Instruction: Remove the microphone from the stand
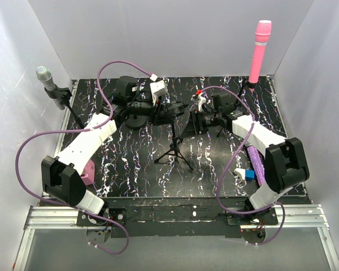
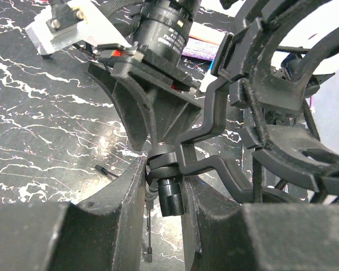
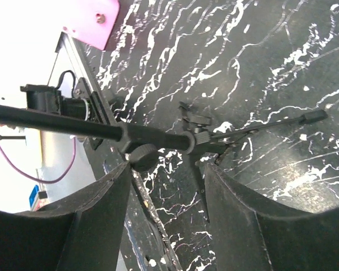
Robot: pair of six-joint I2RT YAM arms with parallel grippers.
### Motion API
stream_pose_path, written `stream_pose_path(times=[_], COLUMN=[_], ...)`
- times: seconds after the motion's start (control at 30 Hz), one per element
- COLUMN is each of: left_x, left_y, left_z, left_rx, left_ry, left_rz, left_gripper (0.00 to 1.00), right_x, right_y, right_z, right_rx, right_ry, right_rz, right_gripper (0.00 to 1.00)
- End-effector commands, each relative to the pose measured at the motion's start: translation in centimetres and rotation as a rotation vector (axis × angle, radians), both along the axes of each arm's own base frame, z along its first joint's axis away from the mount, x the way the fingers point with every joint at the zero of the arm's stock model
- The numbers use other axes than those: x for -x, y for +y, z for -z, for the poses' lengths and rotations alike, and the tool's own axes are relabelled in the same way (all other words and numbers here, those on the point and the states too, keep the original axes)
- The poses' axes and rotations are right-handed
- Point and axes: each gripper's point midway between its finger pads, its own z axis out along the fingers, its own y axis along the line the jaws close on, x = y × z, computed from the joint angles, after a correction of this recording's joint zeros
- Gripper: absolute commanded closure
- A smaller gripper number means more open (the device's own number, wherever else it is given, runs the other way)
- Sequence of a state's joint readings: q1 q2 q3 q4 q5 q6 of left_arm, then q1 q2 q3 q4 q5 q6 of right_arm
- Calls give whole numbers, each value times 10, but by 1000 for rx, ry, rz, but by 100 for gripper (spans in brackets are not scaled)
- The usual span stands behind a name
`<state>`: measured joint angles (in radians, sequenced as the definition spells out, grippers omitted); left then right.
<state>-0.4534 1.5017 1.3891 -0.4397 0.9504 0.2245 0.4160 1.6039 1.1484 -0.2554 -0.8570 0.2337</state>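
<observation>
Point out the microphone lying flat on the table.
The purple glittery microphone beside the right arm. The pink microphone stands upright; the silver microphone sits tilted on a stand.

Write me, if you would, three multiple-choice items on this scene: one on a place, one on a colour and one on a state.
1. Where does the pink microphone stand?
A. far right corner
B. near left corner
C. table centre

2. What colour is the far-left microphone?
A. green
B. grey
C. orange

3. How is the left claw?
A. wide open over bare table
B. holding a blue block
C. shut on the mount stem

Answers:
1 A: the top view shows it rising at the far right.
2 B: its head is grey.
3 C: the left wrist view shows both fingers pressed on the stem.
</observation>
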Motion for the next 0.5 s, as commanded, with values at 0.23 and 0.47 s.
stream_pose_path(times=[0.23,0.47], left_x=[8,7], left_y=[2,1], left_z=[-19,-9], left_rx=[27,21], left_ry=[-37,-37], left_rz=[15,26], left_gripper=[100,100], right_x=[-16,2], right_y=[-16,-32], right_z=[46,58], right_rx=[196,243], right_ry=[-51,-62], right_rz=[76,81], right_gripper=[45,45])
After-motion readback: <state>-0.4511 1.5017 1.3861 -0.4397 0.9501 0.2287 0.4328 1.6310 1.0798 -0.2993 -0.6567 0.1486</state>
